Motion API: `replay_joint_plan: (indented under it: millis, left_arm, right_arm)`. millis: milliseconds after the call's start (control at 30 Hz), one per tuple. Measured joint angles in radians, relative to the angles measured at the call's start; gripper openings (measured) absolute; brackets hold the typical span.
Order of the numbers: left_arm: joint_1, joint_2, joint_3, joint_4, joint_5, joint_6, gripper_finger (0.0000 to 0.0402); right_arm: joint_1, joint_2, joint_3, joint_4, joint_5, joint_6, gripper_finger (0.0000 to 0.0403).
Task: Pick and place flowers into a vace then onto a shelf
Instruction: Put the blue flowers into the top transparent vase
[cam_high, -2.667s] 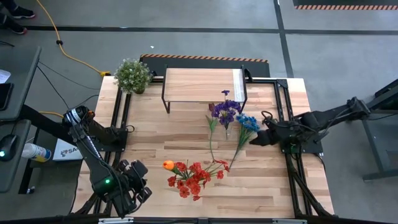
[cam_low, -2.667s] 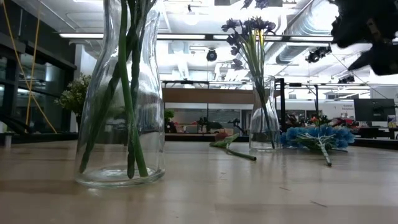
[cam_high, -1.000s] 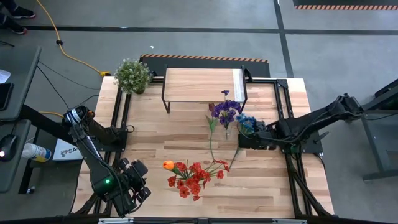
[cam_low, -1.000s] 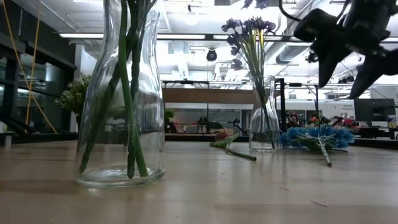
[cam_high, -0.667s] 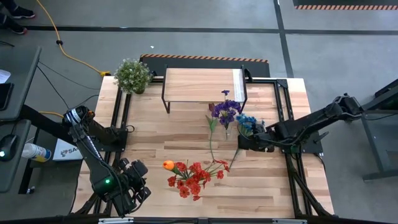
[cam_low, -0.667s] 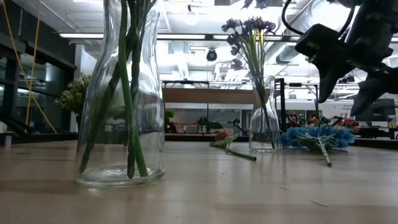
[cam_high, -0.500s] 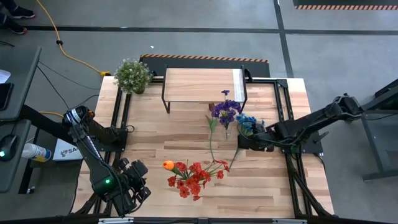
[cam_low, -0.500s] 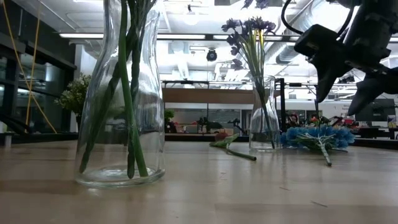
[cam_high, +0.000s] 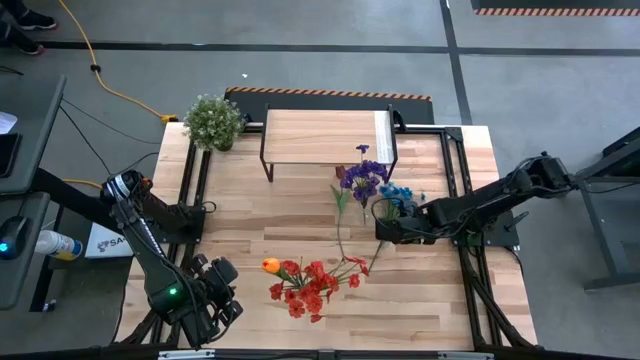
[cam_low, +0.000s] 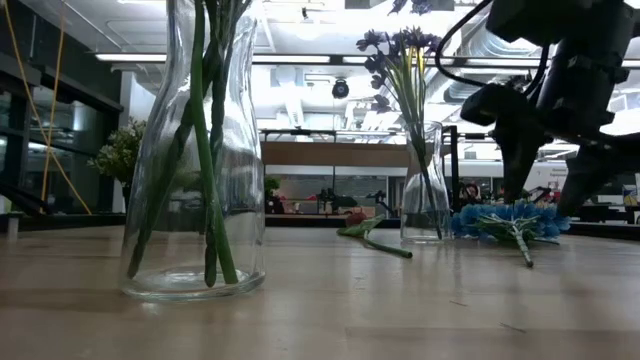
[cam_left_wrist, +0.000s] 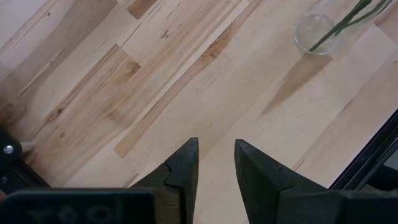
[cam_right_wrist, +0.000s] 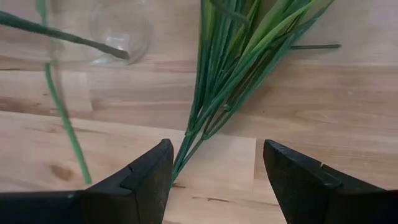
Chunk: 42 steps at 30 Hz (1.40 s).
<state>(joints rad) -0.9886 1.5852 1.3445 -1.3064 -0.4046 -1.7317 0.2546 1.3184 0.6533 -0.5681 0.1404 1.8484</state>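
Observation:
Blue flowers (cam_high: 397, 195) lie flat on the table, their green stem (cam_high: 378, 252) pointing toward the near edge; in the low view the blue flowers (cam_low: 510, 220) rest on the wood. My right gripper (cam_high: 385, 230) hangs open just above them, its fingers on either side of the stem bundle (cam_right_wrist: 214, 99) without touching. Purple flowers (cam_high: 362, 178) stand in a glass vase (cam_low: 425, 190). Red flowers and one orange bloom (cam_high: 270, 265) stand in a nearer vase (cam_low: 195, 150). The shelf (cam_high: 325, 138) stands at the far side. My left gripper (cam_left_wrist: 216, 155) waits open near the table's near left corner.
A bushy potted plant (cam_high: 213, 120) sits at the far left corner. One loose green stem (cam_high: 340, 225) lies on the table left of the blue flowers. Black frame rails (cam_high: 455, 190) run along both sides of the table. The loose stem with its red bloom lies between the two vases.
My right gripper has moved toward the table's left edge and come down over the blue flowers' stem, staying open. The flowers and vases have kept still.

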Motion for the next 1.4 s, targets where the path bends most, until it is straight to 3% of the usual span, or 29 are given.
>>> replay_joint_plan:
  millis: [933,1400]
  left_arm:
    - [0.000,0.000,0.000,0.002,0.004,0.002,0.0138]
    - [0.000,0.000,0.000,0.003,0.004,0.026,0.0138]
  right_arm:
    - [-0.026,0.159,0.001,0.132,0.005,-0.035,0.0238]
    - [-0.009,0.162,0.001,0.181,0.008,-0.176,0.0238]
